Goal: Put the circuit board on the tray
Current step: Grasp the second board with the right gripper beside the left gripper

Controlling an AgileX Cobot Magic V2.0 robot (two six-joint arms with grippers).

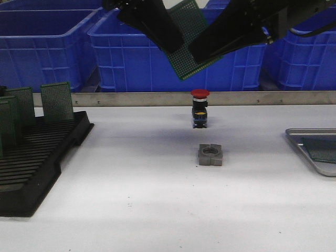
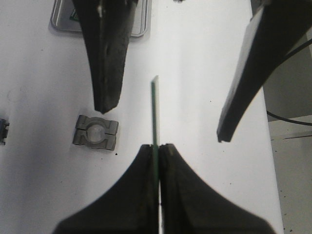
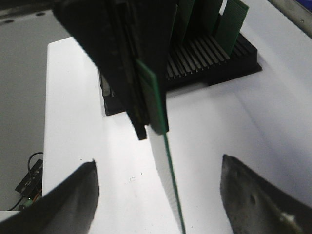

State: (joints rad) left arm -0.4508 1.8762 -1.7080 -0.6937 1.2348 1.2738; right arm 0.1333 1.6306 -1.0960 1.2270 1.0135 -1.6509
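My left gripper (image 1: 170,44) is shut on a green circuit board (image 1: 187,31) and holds it high above the table's middle. In the left wrist view the board (image 2: 155,114) stands edge-on out of the shut left gripper (image 2: 158,146). My right gripper (image 1: 210,51) is open, with one finger on each side of the board and not touching it. In the right wrist view the board (image 3: 165,161) runs between the open right gripper (image 3: 158,168). The grey metal tray (image 1: 299,147) lies at the right edge with a green board in it; it also shows in the left wrist view (image 2: 63,27).
A red-capped push button (image 1: 200,107) and a grey metal block (image 1: 210,155) stand under the grippers at mid-table. A black slotted rack (image 1: 37,152) with several upright green boards (image 1: 56,100) is at the left. Blue bins (image 1: 131,58) line the back.
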